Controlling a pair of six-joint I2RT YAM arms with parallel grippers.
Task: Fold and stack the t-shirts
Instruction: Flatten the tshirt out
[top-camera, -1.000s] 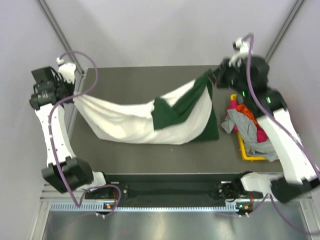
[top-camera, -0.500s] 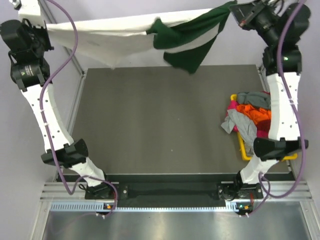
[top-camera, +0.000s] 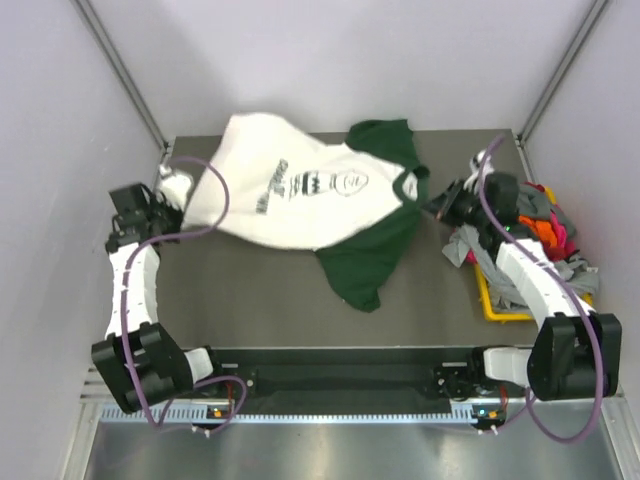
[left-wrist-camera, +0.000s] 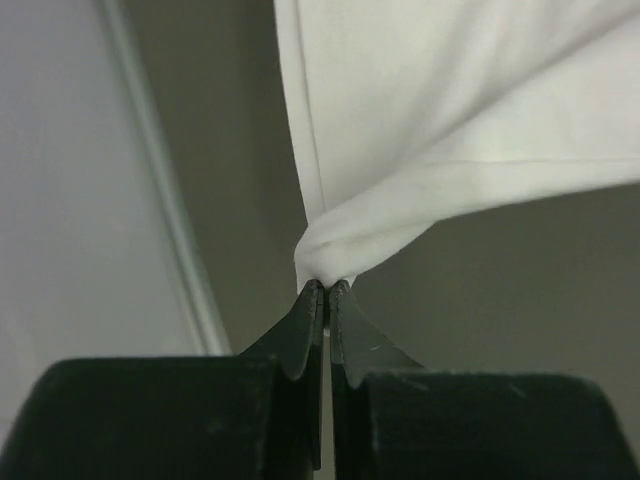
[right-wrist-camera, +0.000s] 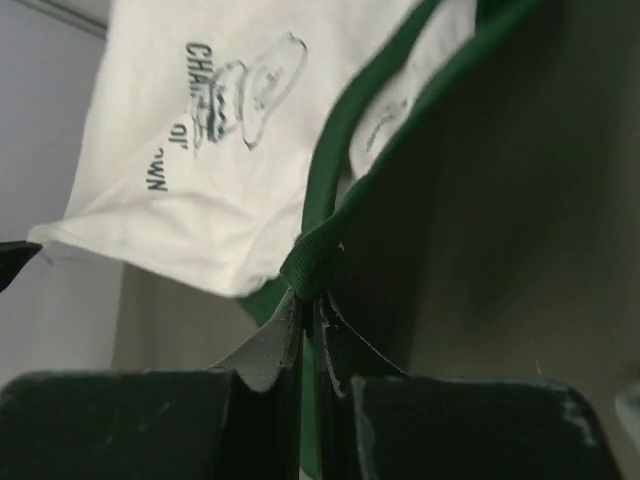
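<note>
The left gripper (left-wrist-camera: 326, 290) is pinched fully shut on a bunched bit of white hem, with only cloth between its tips. It is up in the air by the left edge of the table (top-camera: 300, 310), toward the far left corner. The right gripper (right-wrist-camera: 308, 298) is clamped closed as well, on a green ribbed band; whether that band is the neck or a cuff cannot be told. It is held up in the air near the right edge. Between the two hands the tee (top-camera: 290, 195) is being swung down, print up, over the far half of the table, hem to the left and neck to the right. One green sleeve (top-camera: 385, 140) is over the far edge and the other (top-camera: 362, 265) spills toward the middle. Holding opposite ends this way probably serves to draw the cloth out lengthwise so that it lies flat and face up, ready for folding. The near sleeve looks rumpled, so some smoothing likely comes first, and no fold is made yet. The other tees (top-camera: 510, 245) lie heaped in the bin (top-camera: 487, 300) at the right edge, just beside the right arm and not yet handled.
</note>
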